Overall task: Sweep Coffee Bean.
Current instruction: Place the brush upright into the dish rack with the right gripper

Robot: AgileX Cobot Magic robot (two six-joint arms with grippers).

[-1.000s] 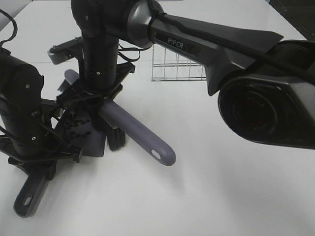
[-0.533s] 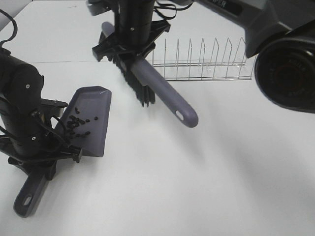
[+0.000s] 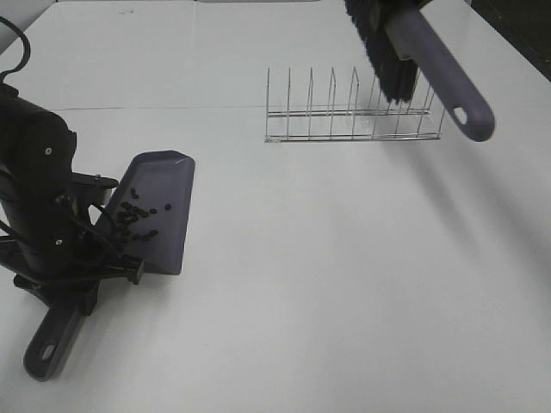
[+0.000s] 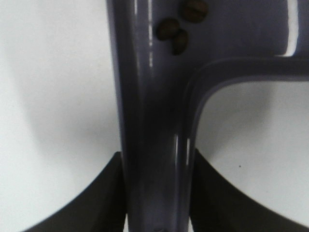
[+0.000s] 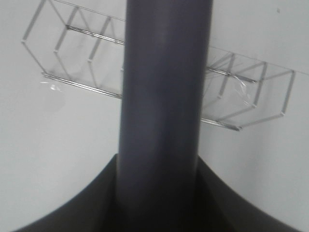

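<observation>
Now you're seeing tiny dark oval coffee beans (image 3: 136, 219) clustering in the dustpan (image 3: 168, 189); left gripper (image 4: 157, 198) is clamping its handle, right gripper (image 5: 157, 193) the brush (image 3: 439, 73), bristles showing only overhead.

Looks like a robotics lab bench: plain white tabletop (image 3: 344, 301), a black robot arm (image 3: 39, 198), a wire rack (image 3: 349, 116).

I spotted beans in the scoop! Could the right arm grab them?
Probably not: the right gripper is shut on the grey-purple brush above the wire rack, far from the dark coffee beans in the grey-purple dustpan.
</observation>
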